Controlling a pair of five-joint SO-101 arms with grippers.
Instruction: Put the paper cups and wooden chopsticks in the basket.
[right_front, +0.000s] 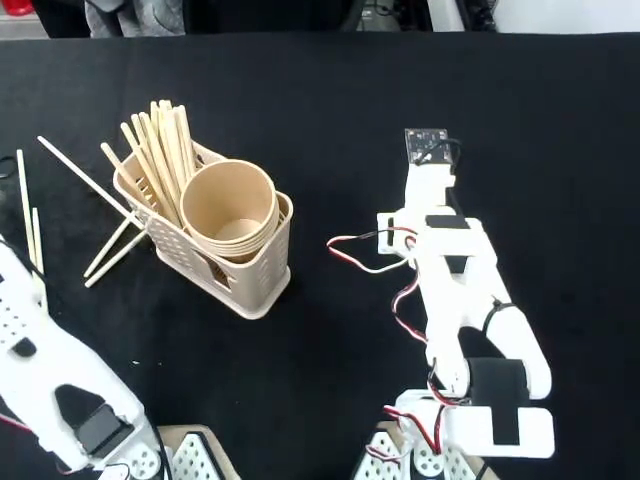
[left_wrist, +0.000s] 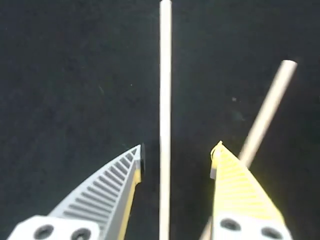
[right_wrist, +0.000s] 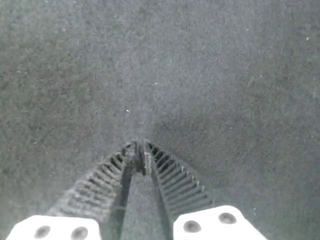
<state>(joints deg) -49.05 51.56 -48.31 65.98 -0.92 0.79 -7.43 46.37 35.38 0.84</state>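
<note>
Left wrist view: left jaws wide astride a cropped chopstick (left_wrist: 165, 100); right jaws closed

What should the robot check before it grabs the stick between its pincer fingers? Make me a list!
1. Left pincer open: ok.
2. Thin wooden chopstick lying between its fingers: ok.
3. Second wooden chopstick clear of that pincer: not ok, it runs behind one finger.
4. Pincer low enough over the black table to close on the stick: cannot tell.
5. Right pincer shut and away from the beige plastic basket: ok.
</note>
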